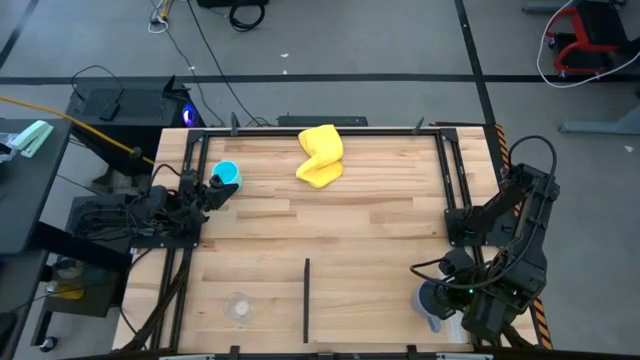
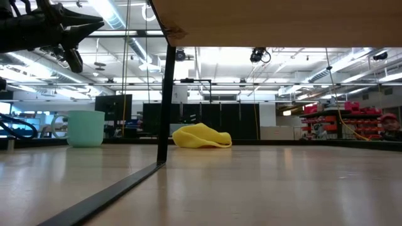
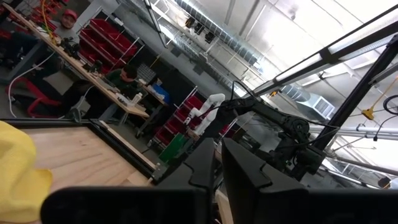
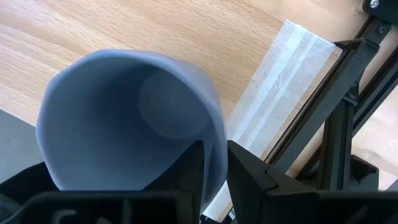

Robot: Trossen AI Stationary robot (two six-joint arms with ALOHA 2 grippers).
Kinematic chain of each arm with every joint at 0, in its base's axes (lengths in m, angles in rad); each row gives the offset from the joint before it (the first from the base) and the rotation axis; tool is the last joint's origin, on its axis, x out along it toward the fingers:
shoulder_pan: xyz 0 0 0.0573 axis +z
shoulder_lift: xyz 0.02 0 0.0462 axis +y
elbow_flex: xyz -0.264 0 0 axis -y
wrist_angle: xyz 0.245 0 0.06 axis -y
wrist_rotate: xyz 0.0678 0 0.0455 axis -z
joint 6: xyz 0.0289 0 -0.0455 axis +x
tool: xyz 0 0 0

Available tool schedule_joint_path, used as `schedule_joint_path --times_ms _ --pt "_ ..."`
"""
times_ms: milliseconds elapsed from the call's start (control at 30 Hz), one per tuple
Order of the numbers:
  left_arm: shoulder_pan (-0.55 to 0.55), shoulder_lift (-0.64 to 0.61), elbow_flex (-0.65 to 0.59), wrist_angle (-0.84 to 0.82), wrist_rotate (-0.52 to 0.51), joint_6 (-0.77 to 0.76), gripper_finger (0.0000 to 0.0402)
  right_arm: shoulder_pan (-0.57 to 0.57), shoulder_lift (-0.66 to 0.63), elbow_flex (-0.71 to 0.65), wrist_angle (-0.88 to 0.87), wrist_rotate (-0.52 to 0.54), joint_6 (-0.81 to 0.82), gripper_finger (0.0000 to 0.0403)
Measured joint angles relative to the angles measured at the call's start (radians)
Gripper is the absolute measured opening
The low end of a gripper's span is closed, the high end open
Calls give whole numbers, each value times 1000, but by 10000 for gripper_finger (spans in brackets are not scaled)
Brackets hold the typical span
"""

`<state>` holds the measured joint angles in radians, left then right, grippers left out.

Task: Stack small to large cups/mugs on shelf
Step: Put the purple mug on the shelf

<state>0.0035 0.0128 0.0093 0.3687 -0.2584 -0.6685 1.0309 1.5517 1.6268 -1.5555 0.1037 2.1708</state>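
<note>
The right gripper (image 1: 447,300) is clenched on the rim of the grey-blue mug (image 1: 434,300) at the near right of the surface (image 1: 380,230). The left gripper (image 1: 212,192), clenched with nothing in it, hangs in the air, well higher than the bright-blue mug (image 1: 228,174) at the far left. The clear glass cup (image 1: 238,307) stands near left, and a yellow cloth (image 1: 320,155) lies at the far middle.

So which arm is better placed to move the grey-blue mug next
The right arm. Its gripper already pinches the rim of the grey-blue mug at the table's near right corner. The left gripper is far off, in the air well higher than the bright-blue mug.
</note>
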Motion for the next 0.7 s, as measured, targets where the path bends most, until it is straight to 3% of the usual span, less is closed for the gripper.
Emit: schedule_joint_path --times_ms 700 --pt "0 0 0 0 0 -1 44 0 -3 84 -15 -28 7 72"
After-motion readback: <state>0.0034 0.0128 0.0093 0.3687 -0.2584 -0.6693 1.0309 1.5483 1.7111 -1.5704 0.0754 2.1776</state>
